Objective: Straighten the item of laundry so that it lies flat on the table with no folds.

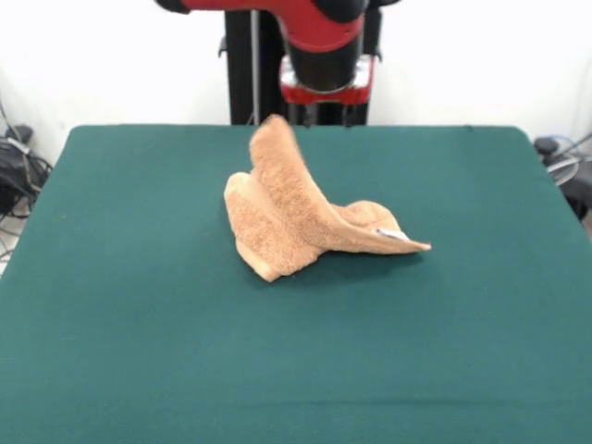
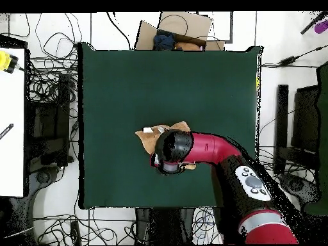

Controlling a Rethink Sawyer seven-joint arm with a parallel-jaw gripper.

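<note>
One towel (image 1: 296,217) sits bunched on the green desk (image 1: 139,324), one corner pulled up under the arm (image 2: 211,148). The end effector is open.

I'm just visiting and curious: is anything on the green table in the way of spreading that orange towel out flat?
Nothing visible is. The crumpled orange-tan terry towel is the only thing on the dark green cloth-covered table, with bare cloth all round it. One corner is lifted toward the red and black arm above.
</note>
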